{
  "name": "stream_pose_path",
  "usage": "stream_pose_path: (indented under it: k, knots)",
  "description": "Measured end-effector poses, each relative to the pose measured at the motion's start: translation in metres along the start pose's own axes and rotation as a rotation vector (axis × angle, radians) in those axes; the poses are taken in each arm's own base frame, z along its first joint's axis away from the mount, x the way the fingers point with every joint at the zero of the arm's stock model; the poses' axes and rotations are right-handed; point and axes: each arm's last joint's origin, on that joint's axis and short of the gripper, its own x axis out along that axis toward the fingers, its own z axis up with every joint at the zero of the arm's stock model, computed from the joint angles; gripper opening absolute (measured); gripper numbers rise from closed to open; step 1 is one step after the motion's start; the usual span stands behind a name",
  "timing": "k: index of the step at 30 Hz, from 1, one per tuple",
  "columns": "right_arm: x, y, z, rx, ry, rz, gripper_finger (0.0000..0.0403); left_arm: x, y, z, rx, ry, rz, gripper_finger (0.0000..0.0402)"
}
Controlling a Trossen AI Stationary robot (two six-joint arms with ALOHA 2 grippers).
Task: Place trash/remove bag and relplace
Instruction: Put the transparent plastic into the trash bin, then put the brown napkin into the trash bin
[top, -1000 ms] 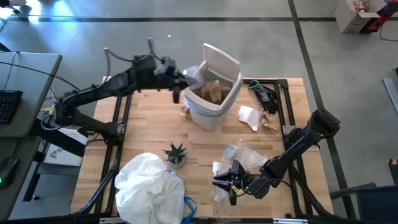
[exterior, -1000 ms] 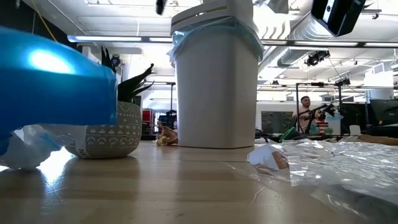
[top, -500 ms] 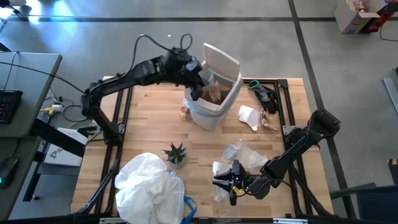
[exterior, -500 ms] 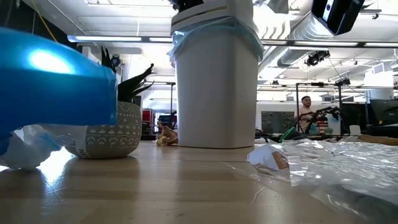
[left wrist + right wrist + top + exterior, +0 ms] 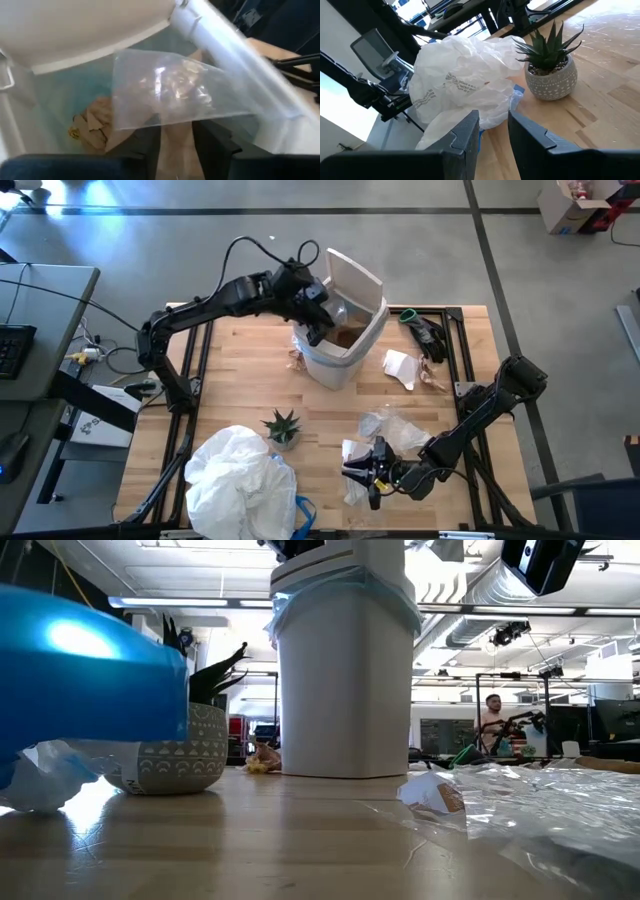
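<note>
The white bin [image 5: 340, 345] stands at the table's far middle with its lid swung up. The light-blue bag [image 5: 340, 592] lines its rim. My left gripper [image 5: 322, 320] slants down over the bin's mouth, fingers apart [image 5: 177, 132]. A clear plastic wrapper [image 5: 170, 90] hangs just ahead of the fingertips, above brown paper trash [image 5: 92, 125] lying inside. My right gripper [image 5: 350, 470] waits open near the front edge, beside clear wrappers [image 5: 395, 430] and a white scrap [image 5: 352, 452] on the table. My left gripper has its fingers apart, and the clear wrapper's lower edge [image 5: 150, 122] lies right at the tip of one finger [image 5: 150, 142]. I cannot tell whether they touch. The wrapper hangs loose inside the bin's mouth.
A crumpled brown piece [image 5: 297, 362] lies at the bin's left foot, and white and brown paper [image 5: 405, 368] to its right. A small potted plant [image 5: 283, 428] and a big white bag heap [image 5: 245, 480] fill the near left. A black and green object [image 5: 425, 330] lies far right.
My left gripper has swung from left of the bin toward the table's right, over the bin's mouth, and tipped downward, bringing the clear wrapper with it.
</note>
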Motion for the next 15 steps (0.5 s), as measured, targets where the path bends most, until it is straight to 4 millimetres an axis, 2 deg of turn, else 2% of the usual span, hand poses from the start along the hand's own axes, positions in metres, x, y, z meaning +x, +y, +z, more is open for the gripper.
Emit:
stream_pose_path:
  k: [7, 11, 15]
  knots:
    - [0.0, 0.0, 0.0, -0.003, -0.002, -0.002, 0.009, -0.026, -0.005, 0.007, 0.029, -0.086, -0.014, 0.0145]
    - [0.0, 0.0, 0.0, -0.016, -0.007, -0.007, 0.009, -0.049, -0.008, 0.009, 0.037, -0.127, -0.021, 0.015]
    - [0.0, 0.0, 0.001, -0.013, -0.011, -0.004, 0.009, -0.074, -0.012, -0.001, 0.038, -0.06, -0.058, 0.0149]
